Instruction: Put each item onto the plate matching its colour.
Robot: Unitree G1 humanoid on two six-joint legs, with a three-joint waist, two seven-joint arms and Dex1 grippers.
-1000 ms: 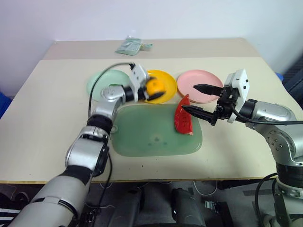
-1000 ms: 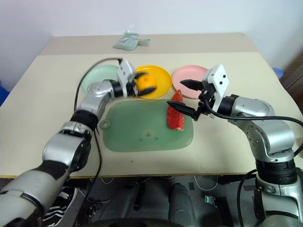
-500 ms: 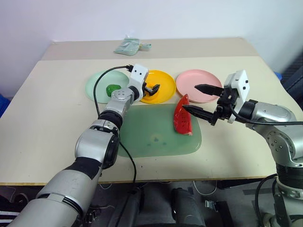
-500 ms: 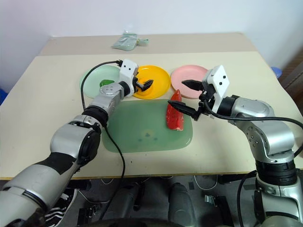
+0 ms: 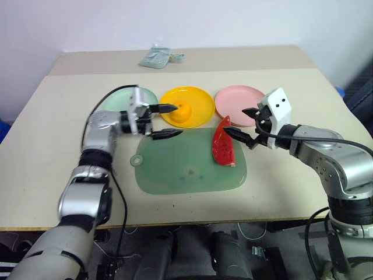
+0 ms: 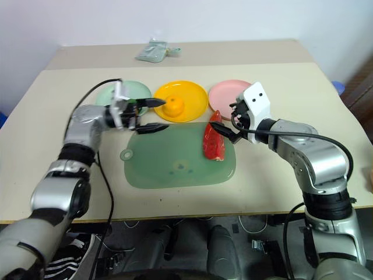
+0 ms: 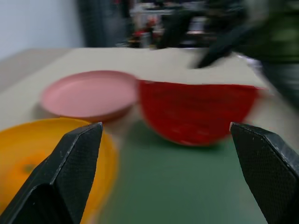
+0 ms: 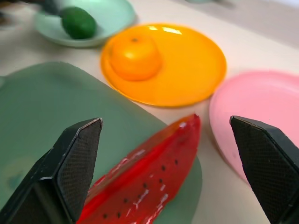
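The left hand [image 5: 164,121] has let go of the orange fruit [image 5: 184,109], which a second ago sat between its fingers; the fruit now rests on the yellow plate [image 5: 200,100], just past the hand's upper fingertip. The hand has drawn back toward the mint green plate [image 5: 116,100] and turned to point across the worktop [image 5: 52,146] toward the right hand [image 5: 246,124], its fingers spread wide with nothing between them. The right hand has dipped a little and closed in on the red wedge [image 5: 222,143]; its fingers also stand wide apart and empty, the lower tip just beside the wedge's upper edge.

There are three plates in a row beyond the two hands: mint green, yellow and the pink plate [image 5: 236,99]. There are three toy foods. The dark green lump [image 8: 78,22] lies on the mint green plate behind the left hand, the orange fruit is on the yellow plate, and the red wedge stands on edge on the one translucent green board [image 5: 180,169], between the two hands and nearer the right. One pale-green pouch [image 5: 155,57] lies far beyond the plates.
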